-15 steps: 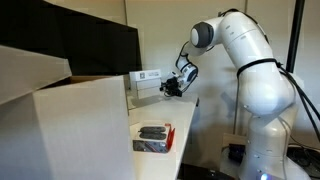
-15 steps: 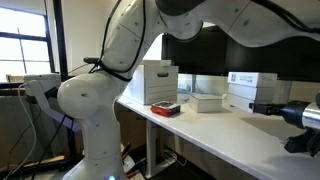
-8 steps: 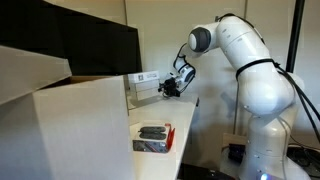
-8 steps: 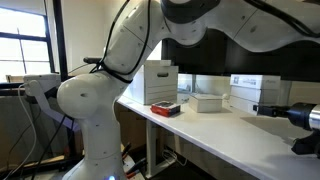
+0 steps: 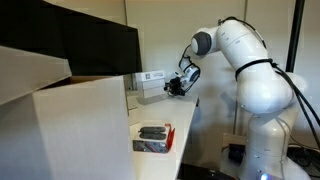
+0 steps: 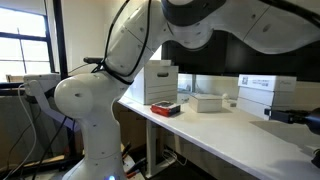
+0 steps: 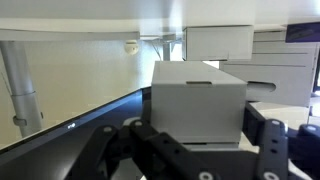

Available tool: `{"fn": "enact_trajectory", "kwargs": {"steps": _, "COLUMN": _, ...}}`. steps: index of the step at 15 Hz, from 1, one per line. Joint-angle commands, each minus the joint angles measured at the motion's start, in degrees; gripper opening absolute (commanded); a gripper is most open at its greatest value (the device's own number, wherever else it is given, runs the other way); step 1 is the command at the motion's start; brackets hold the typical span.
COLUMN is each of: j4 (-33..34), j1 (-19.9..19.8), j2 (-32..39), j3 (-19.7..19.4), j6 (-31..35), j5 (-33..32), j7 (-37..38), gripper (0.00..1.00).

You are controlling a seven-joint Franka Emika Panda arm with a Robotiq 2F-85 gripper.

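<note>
My gripper [image 7: 200, 138] is shut on a white cardboard box [image 7: 198, 95], with a black finger on each side of it. In both exterior views the box [image 5: 150, 80] [image 6: 268, 92] hangs just above the white table [image 6: 215, 125], with the gripper [image 5: 176, 86] [image 6: 303, 117] at its right side. The box carries a small printed label on its side. A second, wider white box [image 7: 220, 42] stands behind it in the wrist view.
A small black and red pack [image 5: 152, 136] [image 6: 165, 109] lies near the table edge. A tall white box [image 6: 160, 82] and a flat white box [image 6: 207, 102] stand on the table. A large open carton [image 5: 60, 115] and dark monitors [image 5: 75, 40] are close by.
The gripper and the white box have shifted a little sideways along the table; in an exterior view the box has moved to the right. Nothing else has moved.
</note>
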Motion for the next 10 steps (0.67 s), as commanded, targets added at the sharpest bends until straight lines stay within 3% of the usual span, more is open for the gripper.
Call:
{"fn": "enact_trajectory", "kwargs": {"steps": 1, "j4": 3.07, "j1": -3.83, "j2": 1.13, "j3": 1.19, "j6": -4.0, "j5": -1.92, "j7": 1.11, "gripper": 0.58}}
{"fn": "enact_trajectory", "kwargs": {"steps": 7, "j4": 5.51, "j1": -7.32, "j2": 2.51, "j3": 1.93, "j6": -6.07, "j5": -3.97, "j7": 0.87, "gripper": 0.58}}
{"fn": "enact_trajectory", "kwargs": {"steps": 10, "j4": 5.53, "j1": -6.68, "j2": 2.0, "j3": 3.36, "j6": -4.61, "j5": -2.96, "j7": 2.07, "gripper": 0.58}}
